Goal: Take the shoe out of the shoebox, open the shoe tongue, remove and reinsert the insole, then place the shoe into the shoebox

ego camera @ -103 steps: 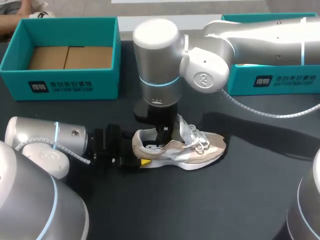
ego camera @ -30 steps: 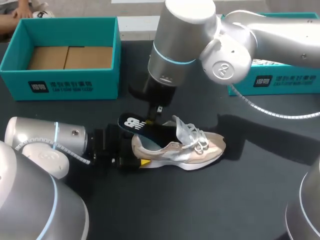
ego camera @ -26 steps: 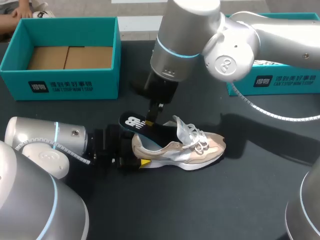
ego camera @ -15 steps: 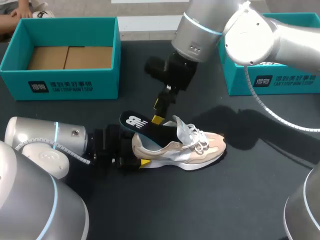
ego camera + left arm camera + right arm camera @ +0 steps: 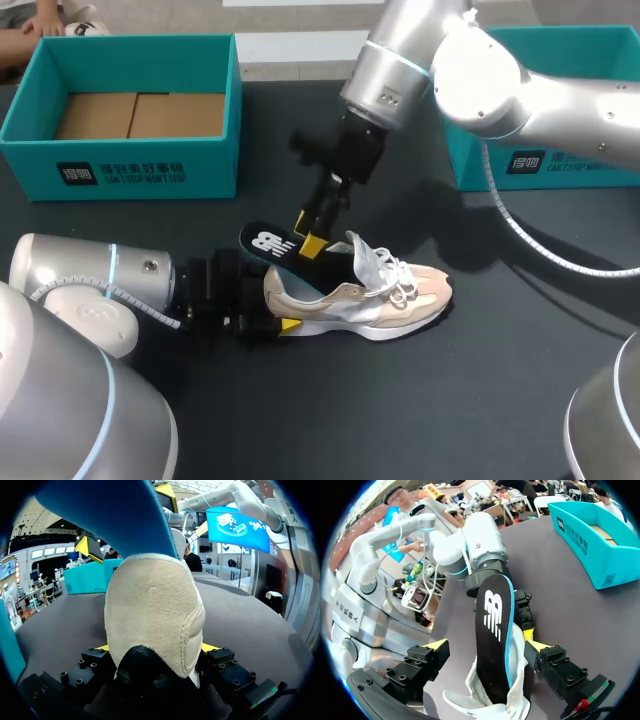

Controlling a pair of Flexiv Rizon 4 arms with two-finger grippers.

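Observation:
A beige and silver shoe (image 5: 370, 295) lies on its sole mid-table, toe to the right. My left gripper (image 5: 275, 305) is shut on its heel; in the left wrist view the heel (image 5: 155, 605) fills the gap between both fingers of the gripper (image 5: 156, 650). A black insole (image 5: 268, 243) with a white logo sticks up and back out of the shoe's opening. My right gripper (image 5: 308, 232) hangs open just above it. In the right wrist view the insole (image 5: 494, 625) lies between the spread fingers of the gripper (image 5: 487, 647) without being gripped.
An open teal shoebox (image 5: 40, 150) with a brown cardboard floor stands at the back left. A second teal box (image 5: 540, 160) stands at the back right, under my right arm.
My right gripper opened and let go of the insole, and is now higher and a little to the back left. The insole stays propped in the shoe. The left arm kept still.

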